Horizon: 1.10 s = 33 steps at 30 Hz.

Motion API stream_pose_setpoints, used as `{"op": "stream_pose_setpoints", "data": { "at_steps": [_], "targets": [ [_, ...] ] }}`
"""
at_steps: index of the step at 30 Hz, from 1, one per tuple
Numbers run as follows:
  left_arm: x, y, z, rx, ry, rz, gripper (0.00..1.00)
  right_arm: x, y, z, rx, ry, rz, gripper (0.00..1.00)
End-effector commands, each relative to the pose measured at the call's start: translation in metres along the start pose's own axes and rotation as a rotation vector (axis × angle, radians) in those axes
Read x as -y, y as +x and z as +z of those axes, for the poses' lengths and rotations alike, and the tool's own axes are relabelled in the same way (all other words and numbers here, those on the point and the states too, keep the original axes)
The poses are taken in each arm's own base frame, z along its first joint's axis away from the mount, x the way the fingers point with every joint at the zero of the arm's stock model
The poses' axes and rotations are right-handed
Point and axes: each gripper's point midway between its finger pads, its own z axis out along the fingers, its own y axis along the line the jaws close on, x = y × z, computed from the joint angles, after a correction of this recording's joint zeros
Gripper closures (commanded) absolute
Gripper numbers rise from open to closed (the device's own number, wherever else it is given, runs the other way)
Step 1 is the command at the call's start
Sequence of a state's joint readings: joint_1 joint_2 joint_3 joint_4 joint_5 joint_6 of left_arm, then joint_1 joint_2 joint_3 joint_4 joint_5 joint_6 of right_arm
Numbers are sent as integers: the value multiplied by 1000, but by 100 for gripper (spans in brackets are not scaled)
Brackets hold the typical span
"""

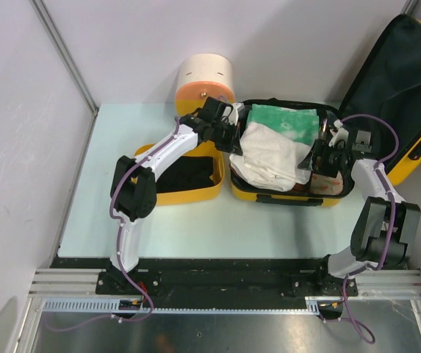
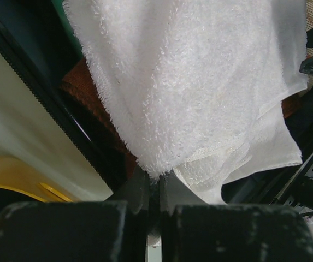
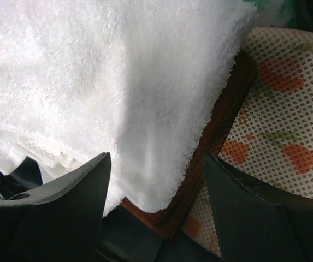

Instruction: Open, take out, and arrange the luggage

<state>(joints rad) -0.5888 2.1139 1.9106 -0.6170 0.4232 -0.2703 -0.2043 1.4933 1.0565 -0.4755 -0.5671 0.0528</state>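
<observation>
Top external view: the luggage (image 1: 269, 193) lies open at the middle-right of the desk (image 1: 155, 223), its dark-lined lid leaning back to the right. A white towel (image 1: 269, 151) is heaped on the contents, beside a green cloth (image 1: 287, 121). The left arm (image 1: 159, 158) reaches in, its jaws pressed together on the towel's left edge. The right arm (image 1: 379, 191) has its jaws spread, with a towel corner hanging between them over a cream mesh fabric (image 3: 287, 109).

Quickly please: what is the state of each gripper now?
Left gripper: closed, holding the white towel.
Right gripper: open, around the towel's edge, gripping nothing.
</observation>
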Motion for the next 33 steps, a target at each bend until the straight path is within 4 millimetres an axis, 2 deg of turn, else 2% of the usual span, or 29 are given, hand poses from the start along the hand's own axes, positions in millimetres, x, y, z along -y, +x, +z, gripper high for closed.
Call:
{"op": "stream_pose_setpoints", "data": {
  "at_steps": [1, 4, 7, 9, 13, 14, 17, 19, 22, 24, 26, 27, 28, 29, 30, 31, 32, 33],
  "targets": [
    [1, 1, 3, -6, 27, -6, 96, -9, -14, 12, 40, -55, 13, 27],
    [-1, 2, 3, -12, 24, -10, 96, -13, -11, 19, 24, -82, 17, 30],
    [-3, 3, 4, -14, 19, -11, 96, -22, -10, 24, 15, -119, 18, 37],
    [-5, 4, 5, -17, 17, -12, 96, -25, -9, 28, 11, -128, 15, 46],
    [-7, 4, 4, -15, 10, -9, 95, -29, -8, 31, 4, -139, 16, 54],
    [-7, 4, 4, -14, 10, -8, 95, -28, -6, 32, -1, -133, 18, 51],
    [-8, 4, 4, -15, 7, -11, 95, -24, 1, 39, -27, -100, 10, 33],
    [-8, 3, 4, -13, 5, -8, 94, -18, 6, 44, -44, -65, 19, 31],
    [-8, 1, 2, -6, 0, -3, 92, -6, 13, 49, -68, -4, 36, 20],
    [-9, -1, 1, -1, -1, 1, 91, -4, 16, 50, -80, 4, 50, 18],
    [-9, -1, 1, 1, -2, 4, 89, -16, 18, 51, -92, -59, 74, 30],
    [-9, -1, 1, 0, -4, 3, 78, -21, 15, 52, -86, -82, 80, 37],
    [-9, -1, 1, 0, -4, 3, 71, -27, 10, 52, -66, -108, 89, 55],
    [-9, -3, -3, 9, -11, 10, 65, -38, 4, 47, -51, -158, 81, 63],
    [-10, -5, -6, 15, -14, 9, 52, -43, -1, 44, -37, -177, 75, 69],
    [-11, -6, -9, 21, -19, 6, 44, -46, -5, 41, -25, -188, 71, 81],
    [-14, -12, -18, 42, -30, 5, 31, -53, -14, 34, -4, -211, 56, 86],
    [-17, -16, -23, 56, -40, 3, 26, -57, -19, 30, 9, -220, 50, 91]
  ]
}}
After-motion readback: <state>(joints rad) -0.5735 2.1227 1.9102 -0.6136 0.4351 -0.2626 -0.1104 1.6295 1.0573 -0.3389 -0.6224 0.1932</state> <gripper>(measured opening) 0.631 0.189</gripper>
